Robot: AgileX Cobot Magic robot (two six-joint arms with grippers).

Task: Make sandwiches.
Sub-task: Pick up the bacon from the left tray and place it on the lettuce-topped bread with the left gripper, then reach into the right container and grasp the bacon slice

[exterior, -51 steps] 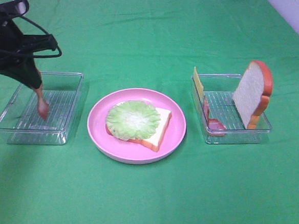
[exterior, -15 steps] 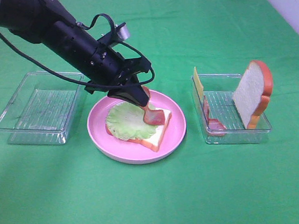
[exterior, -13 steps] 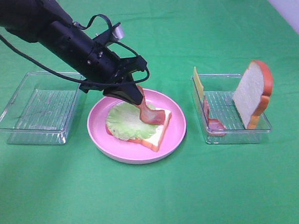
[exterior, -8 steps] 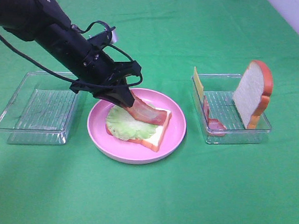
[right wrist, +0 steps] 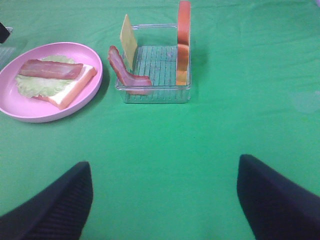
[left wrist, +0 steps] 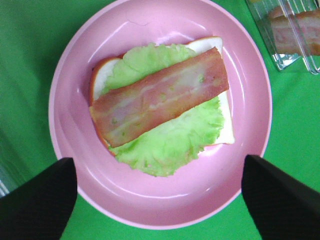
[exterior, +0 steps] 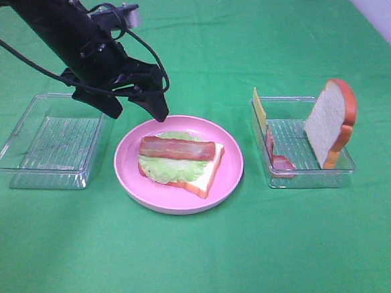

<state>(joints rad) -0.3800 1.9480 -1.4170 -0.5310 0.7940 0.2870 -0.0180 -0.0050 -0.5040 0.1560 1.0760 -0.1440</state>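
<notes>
Left gripper (exterior: 136,107) hangs by the rim of the round pink plate (exterior: 232,179), jaws wide apart, holding nothing. On the plate, bottom up: white toy bread slice (exterior: 211,166), pale green lettuce leaf (exterior: 170,169), reddish-brown bacon strip (exterior: 178,147) lying flat on top. Right gripper (right wrist: 160,200) is over the green cloth (right wrist: 210,130), jaws apart, empty.

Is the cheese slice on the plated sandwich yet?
No, the cheese slice stands in the right tray, off the plate.
</notes>
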